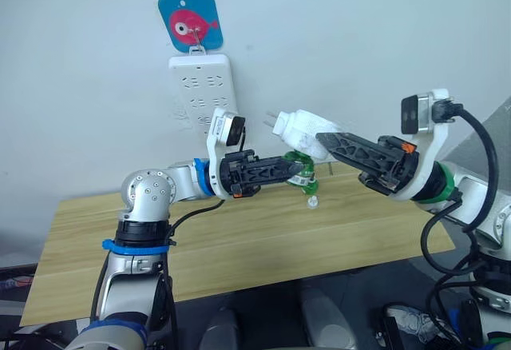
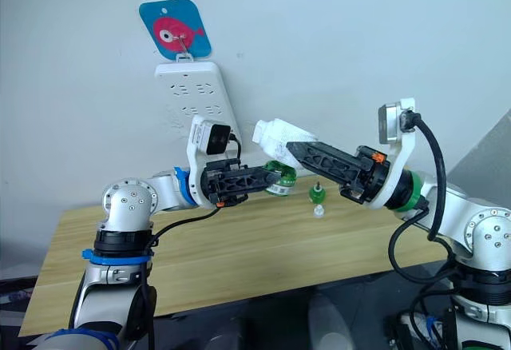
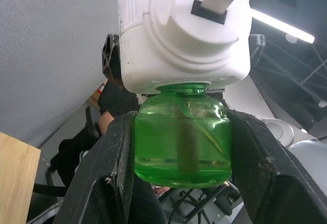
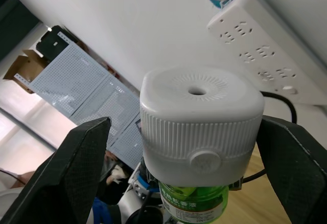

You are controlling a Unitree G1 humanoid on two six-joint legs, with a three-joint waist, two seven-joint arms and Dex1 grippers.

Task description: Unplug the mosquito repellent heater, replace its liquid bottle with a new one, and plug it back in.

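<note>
The mosquito repellent heater is off the power strip and hangs in the air above the table, its two prongs pointing up toward the wall. Screwed under it is a green liquid bottle, and my left gripper is shut on that bottle from both sides. My right gripper reaches in from the right and straddles the white heater. One of its fingers touches the casing; a small gap shows at the other, so it stands open. A second green bottle stands on the table just below, with a small white cap beside it.
The long white power strip hangs on the wall behind my left gripper, under a blue fish plaque. The wooden table runs below both arms, its front edge toward me.
</note>
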